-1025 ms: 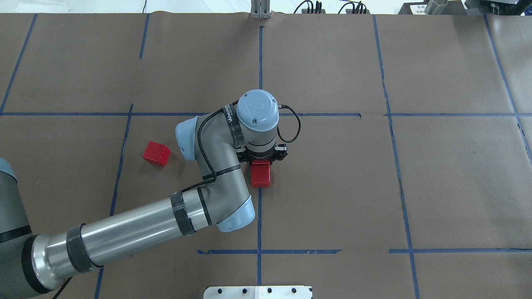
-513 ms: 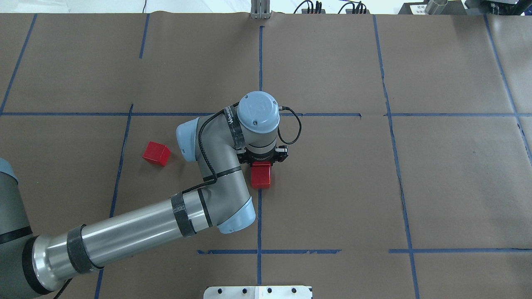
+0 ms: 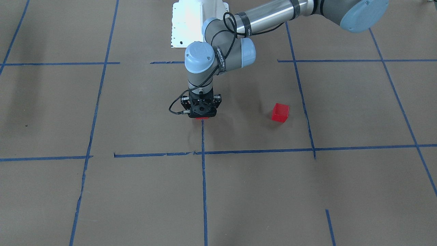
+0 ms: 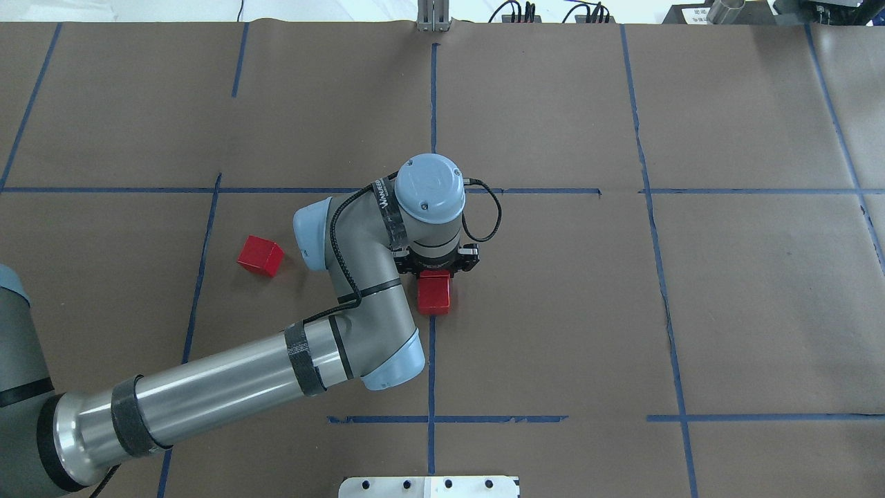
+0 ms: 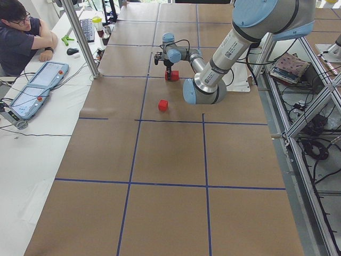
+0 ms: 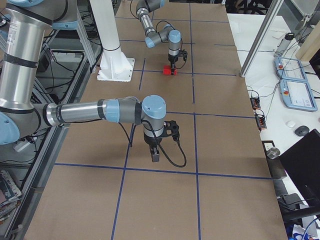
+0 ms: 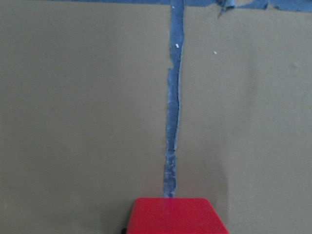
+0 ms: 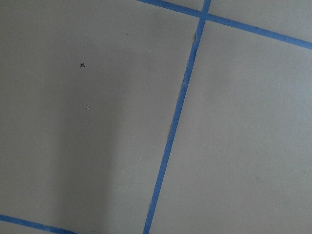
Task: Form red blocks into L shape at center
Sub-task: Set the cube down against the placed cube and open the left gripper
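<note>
The left hand [image 3: 202,115] points straight down at the middle of the desk [image 4: 726,311], low over a red block [image 4: 434,294]. Its fingers are pinching the block. In the wrist's own camera the block's top shows at the bottom edge, with a strip of blue tape [image 7: 173,97] running away from it across the brown paper. From above, the red pokes out from under the hand on the robot's side, in line with that tape. It looks longer than a single cube, though I can't make out whether two lie together there. The other red block [image 4: 261,256] sits alone, well off toward the robot's left and turned a little askew to the grid. The right hand [image 6: 155,154] hangs fingers-down above the desk at its own end, and I cannot tell if it is spread or pressed together.
</note>
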### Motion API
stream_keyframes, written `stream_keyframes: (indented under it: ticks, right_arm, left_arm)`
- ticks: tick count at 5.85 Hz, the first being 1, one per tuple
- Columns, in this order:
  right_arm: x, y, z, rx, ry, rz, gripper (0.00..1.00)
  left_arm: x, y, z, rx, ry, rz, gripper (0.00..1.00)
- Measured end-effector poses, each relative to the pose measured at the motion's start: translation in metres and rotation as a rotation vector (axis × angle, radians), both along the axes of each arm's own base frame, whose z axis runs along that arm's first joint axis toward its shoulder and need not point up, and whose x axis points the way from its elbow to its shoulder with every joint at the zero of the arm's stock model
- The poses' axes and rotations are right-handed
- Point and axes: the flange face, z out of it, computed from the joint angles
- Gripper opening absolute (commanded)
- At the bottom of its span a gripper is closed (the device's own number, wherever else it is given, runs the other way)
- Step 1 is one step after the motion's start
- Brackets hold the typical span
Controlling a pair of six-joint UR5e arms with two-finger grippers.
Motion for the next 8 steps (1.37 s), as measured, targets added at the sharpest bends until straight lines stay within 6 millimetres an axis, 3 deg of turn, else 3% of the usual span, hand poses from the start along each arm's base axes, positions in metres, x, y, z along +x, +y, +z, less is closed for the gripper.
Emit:
stream_keyframes:
  ticks: [4, 6, 7, 8]
  right_arm:
    - [0.0000, -0.0006, -0.0005, 0.001, 0.000, 0.000, 1.00]
    - [0.0000, -0.0007, -0.0005, 0.001, 0.000, 0.001, 1.00]
    - [0.0000, -0.0007, -0.0002, 0.000, 0.000, 0.001, 1.00]
    - [0.0000, -0.0009, -0.0002, 0.000, 0.000, 0.001, 1.00]
  left_arm:
    - [-0.0001, 0.0002, -0.0012, 0.002, 0.003, 0.000, 0.66]
    - [-0.0002, 0.0000, -0.0005, 0.003, 0.000, 0.000, 0.67]
    - [-0.0006, -0.0004, -0.0007, 0.003, 0.000, -0.001, 0.92]
    - [-0.0019, -0.0016, -0.0004, 0.007, -0.001, -0.004, 1.00]
